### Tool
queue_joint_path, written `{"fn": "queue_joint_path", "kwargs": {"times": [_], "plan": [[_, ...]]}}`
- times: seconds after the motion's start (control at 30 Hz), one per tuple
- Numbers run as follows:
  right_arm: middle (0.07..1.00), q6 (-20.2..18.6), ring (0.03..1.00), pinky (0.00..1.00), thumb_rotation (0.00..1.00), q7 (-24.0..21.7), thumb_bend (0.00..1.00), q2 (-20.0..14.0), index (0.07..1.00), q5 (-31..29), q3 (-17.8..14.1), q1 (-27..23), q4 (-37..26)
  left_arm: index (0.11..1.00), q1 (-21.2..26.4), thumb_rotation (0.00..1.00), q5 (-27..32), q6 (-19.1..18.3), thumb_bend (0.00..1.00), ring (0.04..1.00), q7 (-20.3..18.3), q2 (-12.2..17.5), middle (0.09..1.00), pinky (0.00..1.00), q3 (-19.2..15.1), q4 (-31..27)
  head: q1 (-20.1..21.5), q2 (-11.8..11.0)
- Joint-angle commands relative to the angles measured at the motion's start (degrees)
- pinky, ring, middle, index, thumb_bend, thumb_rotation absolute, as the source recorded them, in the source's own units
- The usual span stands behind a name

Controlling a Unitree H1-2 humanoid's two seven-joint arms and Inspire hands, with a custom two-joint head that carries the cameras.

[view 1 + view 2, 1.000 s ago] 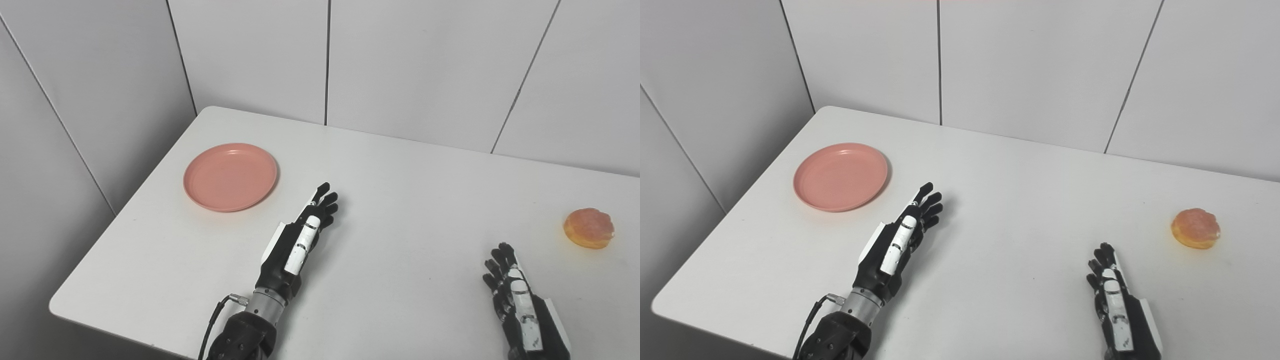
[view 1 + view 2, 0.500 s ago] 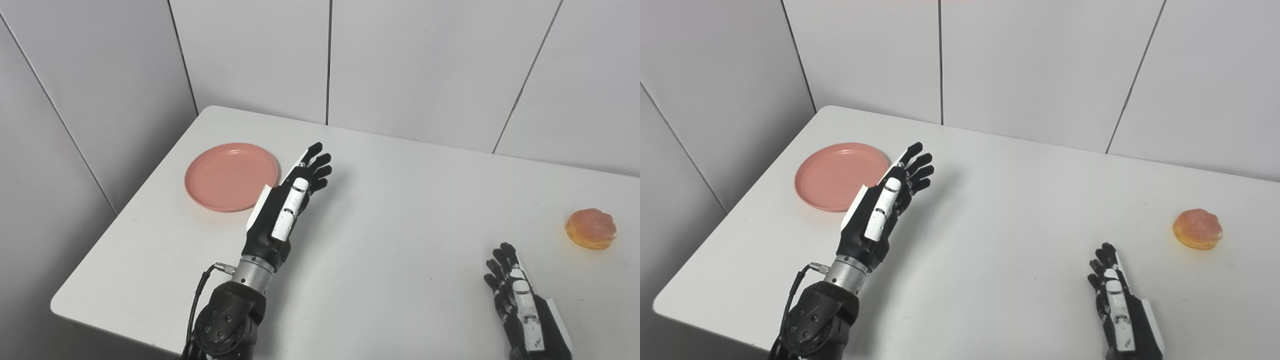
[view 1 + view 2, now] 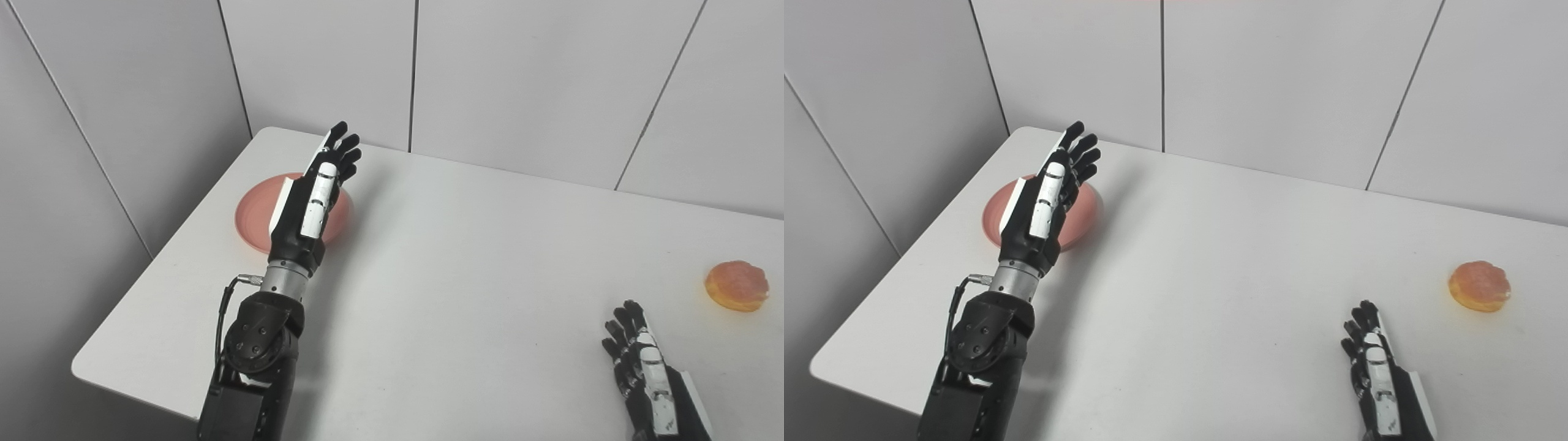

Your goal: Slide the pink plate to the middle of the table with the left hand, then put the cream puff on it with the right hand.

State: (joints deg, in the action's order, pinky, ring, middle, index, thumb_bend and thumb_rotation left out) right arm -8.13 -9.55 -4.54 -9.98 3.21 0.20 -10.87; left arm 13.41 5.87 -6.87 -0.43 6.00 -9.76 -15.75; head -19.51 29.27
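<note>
Robot's left hand (image 3: pixel 309 199) hangs over the pink plate (image 3: pixel 254 211) at the table's far left corner, fingers straight and apart, nothing in its grasp

The plate lies flat on the white table (image 3: pixel 459 257) near the left edge, close to the grey wall panels (image 3: pixel 520 79), and is partly covered in both views by the raised hand and forearm, whose fingertips reach past the plate's far rim; whether the hand touches the plate cannot be told. The cream puff (image 3: pixel 736 286) sits on its own by the right edge, well apart from the plate. The right hand (image 3: pixel 646 373) rests low at the near right, just short of the cream puff, fingers extended and loosely spread, holding nothing
</note>
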Motion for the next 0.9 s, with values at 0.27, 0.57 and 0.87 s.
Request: {"fn": "queue_joint_path", "kwargs": {"times": [0.27,0.57,0.87], "plan": [[1.0,-0.23,1.0,1.0,1.0,-0.61,0.14,-0.24,1.0,-1.32,-0.21,-1.19,-1.44,0.924,5.45,1.0,0.87,0.38,0.46,0.917,2.49,2.97,0.931,0.95,-4.21,0.38,-0.49,-0.94],[1.0,0.46,1.0,1.0,1.0,-0.59,0.13,-0.38,1.0,-0.79,-0.06,-1.25,-1.3,0.914,7.9,1.0,2.21,2.78,0.44,0.92,3.25,6.5,0.927,0.94,-8.82,5.98,-0.65,-1.27],[1.0,-0.54,1.0,1.0,1.0,-0.29,0.12,-0.04,1.0,-1.68,-0.45,-1.17,-1.81,0.924,9.66,1.0,3.38,4.78,0.45,0.921,4.22,9.44,0.931,0.94,-11.8,11.74,-1.01,-1.36]]}}
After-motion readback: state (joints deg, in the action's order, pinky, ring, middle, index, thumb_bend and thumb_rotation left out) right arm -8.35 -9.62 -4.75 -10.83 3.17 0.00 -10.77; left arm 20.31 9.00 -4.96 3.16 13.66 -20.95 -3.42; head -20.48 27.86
